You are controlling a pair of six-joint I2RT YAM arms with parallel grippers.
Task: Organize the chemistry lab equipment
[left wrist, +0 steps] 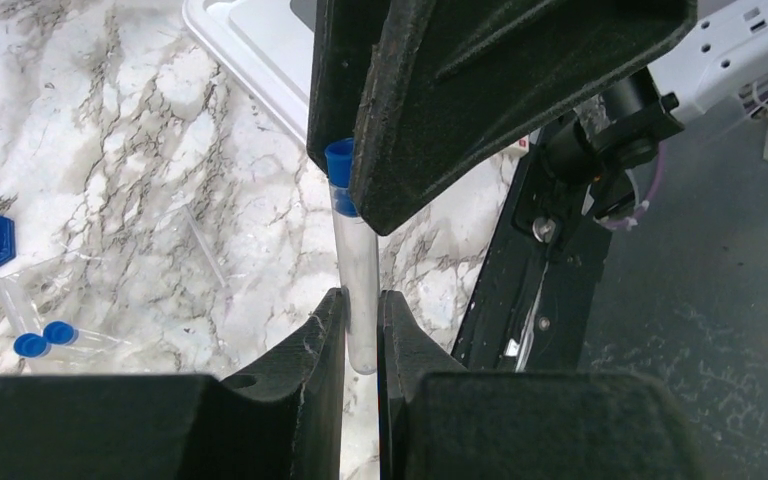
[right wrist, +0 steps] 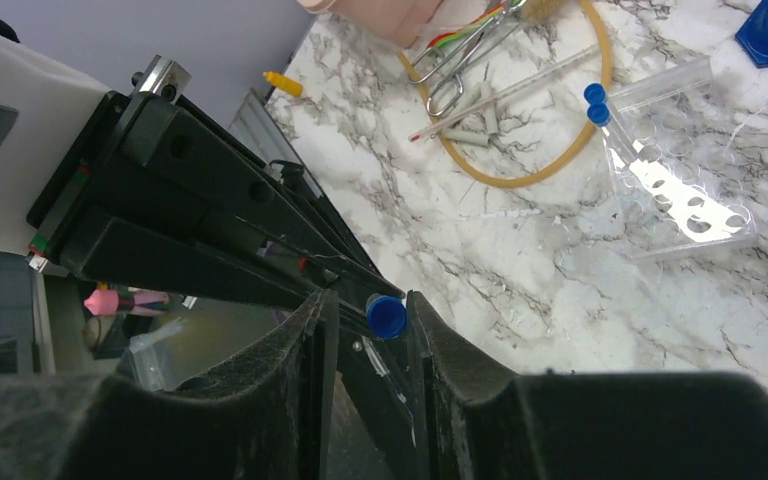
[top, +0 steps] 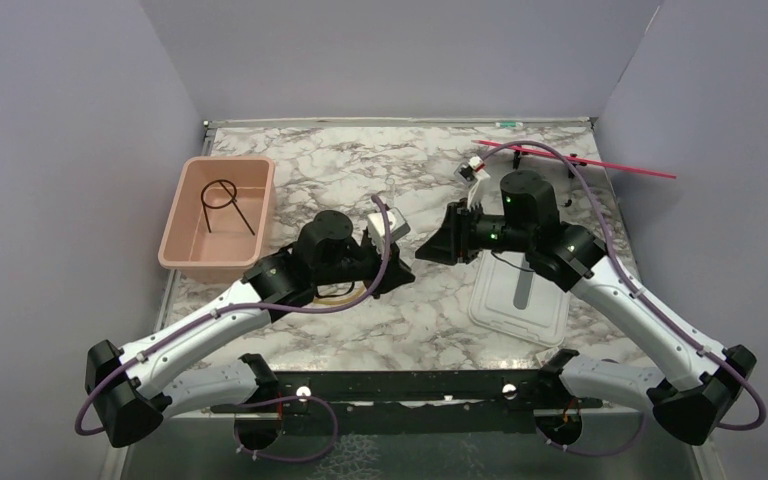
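The left claw (left wrist: 360,305) is closed on a clear plastic tube with a blue cap (left wrist: 358,250) and holds it above the middle of the marble table (top: 360,170). The right claw (right wrist: 368,300) stands open around the cap end, with a gap on one side. At 10 o'clock on the table, a black wire ring with stem (top: 232,205) lies inside the pink rectangular plastic tub (top: 205,262).

Soft even overhead light, slightly dim — faint shadows on the white-grey marbled tabletop (top: 360,170). Left wrist view sharp on the clear blue-capped tube (left wrist: 360,270); right wrist view — glare on the clear plastic tube rack.
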